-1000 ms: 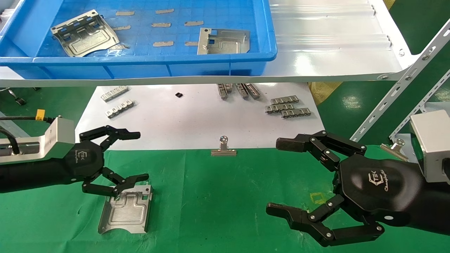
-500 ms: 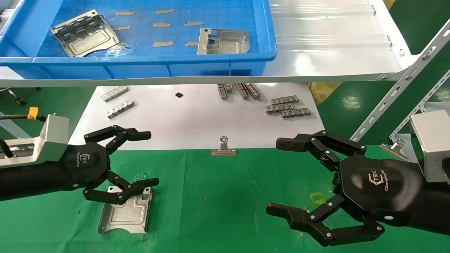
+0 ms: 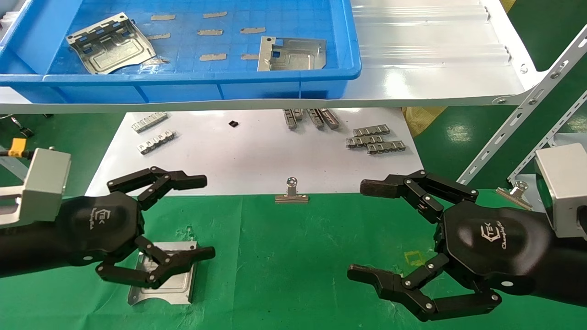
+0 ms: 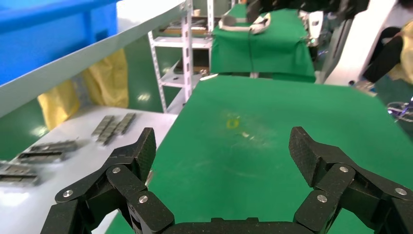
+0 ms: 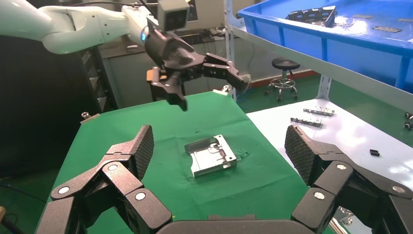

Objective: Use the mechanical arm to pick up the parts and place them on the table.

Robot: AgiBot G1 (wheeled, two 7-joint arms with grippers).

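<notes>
One silvery stamped part (image 3: 170, 279) lies flat on the green-cloth table (image 3: 284, 256) at the front left. My left gripper (image 3: 206, 217) hovers well above it, open and empty, its lower finger over the part's far edge. The left wrist view shows its open jaws (image 4: 222, 146) over bare green cloth. Two more parts (image 3: 110, 43) (image 3: 291, 54) lie in the blue bin (image 3: 183, 78) on the shelf. My right gripper (image 3: 361, 230) is parked open and empty at the front right. The right wrist view shows the right gripper (image 5: 219, 146), the part (image 5: 212, 155) and the left gripper (image 5: 212, 92) above it.
A white metal shelf (image 3: 435, 68) overhangs the back. A white sheet (image 3: 257, 156) under it carries small ridged metal strips (image 3: 376, 140) (image 3: 153, 135). A binder clip (image 3: 291, 192) sits on the cloth's far edge. A slanted shelf post (image 3: 527, 110) stands at the right.
My left gripper has risen and shifted right, away from the part, staying open. The part lies still on the cloth. The right arm has not moved.
</notes>
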